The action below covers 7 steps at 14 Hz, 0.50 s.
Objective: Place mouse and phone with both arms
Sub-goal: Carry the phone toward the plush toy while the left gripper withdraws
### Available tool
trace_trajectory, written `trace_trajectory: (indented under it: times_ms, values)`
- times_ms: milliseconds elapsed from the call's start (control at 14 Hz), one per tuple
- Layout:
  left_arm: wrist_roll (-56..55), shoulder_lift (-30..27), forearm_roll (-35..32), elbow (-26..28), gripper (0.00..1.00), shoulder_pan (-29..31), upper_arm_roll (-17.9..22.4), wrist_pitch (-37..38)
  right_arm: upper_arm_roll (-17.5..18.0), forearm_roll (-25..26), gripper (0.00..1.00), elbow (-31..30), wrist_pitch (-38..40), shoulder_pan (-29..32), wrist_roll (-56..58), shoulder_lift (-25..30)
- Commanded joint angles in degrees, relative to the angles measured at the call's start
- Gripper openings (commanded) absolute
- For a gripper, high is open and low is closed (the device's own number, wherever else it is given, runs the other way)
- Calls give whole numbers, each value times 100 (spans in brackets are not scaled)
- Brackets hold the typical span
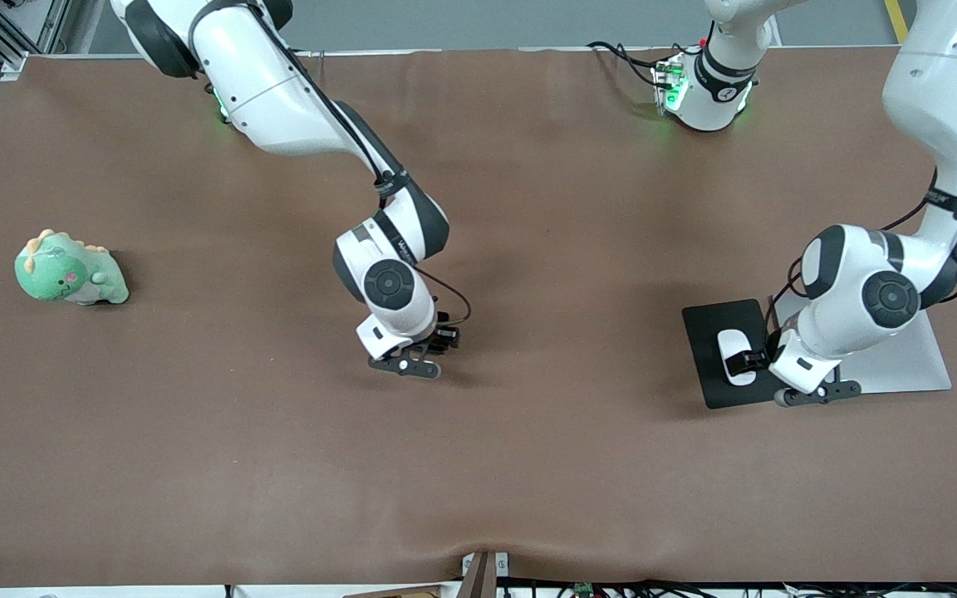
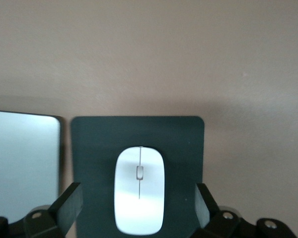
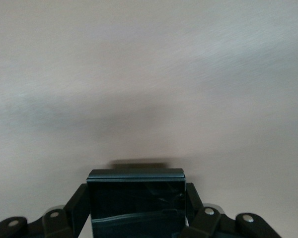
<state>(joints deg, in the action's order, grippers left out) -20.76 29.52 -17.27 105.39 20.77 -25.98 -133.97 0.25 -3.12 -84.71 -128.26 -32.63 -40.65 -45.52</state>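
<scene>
Brown matting covers the counter (image 1: 528, 465) from edge to edge, with no readable writing on anything in view.

A white mouse (image 2: 139, 189) lies flat on a dark mouse pad (image 2: 99, 144) toward the left arm's end of the counter, well in from its edges. Just beside the pad, closer to that end, sits a pale grey slab (image 2: 22, 158) of similar shape, partly covered by the arm in the front view.

The left claw (image 2: 139, 203) stands wide open well above the mouse, not touching it. In the front view the left arm (image 1: 869, 299) bends down from the counter's top edge over the pad and the grey slab.

The right arm (image 1: 387, 257) reaches from its base toward the middle of the counter. The right claw (image 3: 136, 208) is clamped on a black phone (image 3: 136, 198), a glossy dark slab gripped by its two side edges and held over bare matting; whether it touches the surface cannot be told.

A green plush dinosaur (image 1: 70, 270) with orange spines sits alone near the edge at the right arm's end of the counter.

Green lights glow at both arm bases along the top edge. Black cables run along the lower edge nearest the front camera.
</scene>
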Motion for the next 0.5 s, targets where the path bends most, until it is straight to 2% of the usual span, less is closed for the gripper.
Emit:
trace_trajectory:
  times_ms: [0,429]
  values:
    - [-16,-420,-154,-210,100,15,-47,590,124,5,0,-730,343,633,862,858]
    - [20,-1289,-75,-685,100,33,-153,1749,107,4,0,-783,1970,1758,2911,1659]
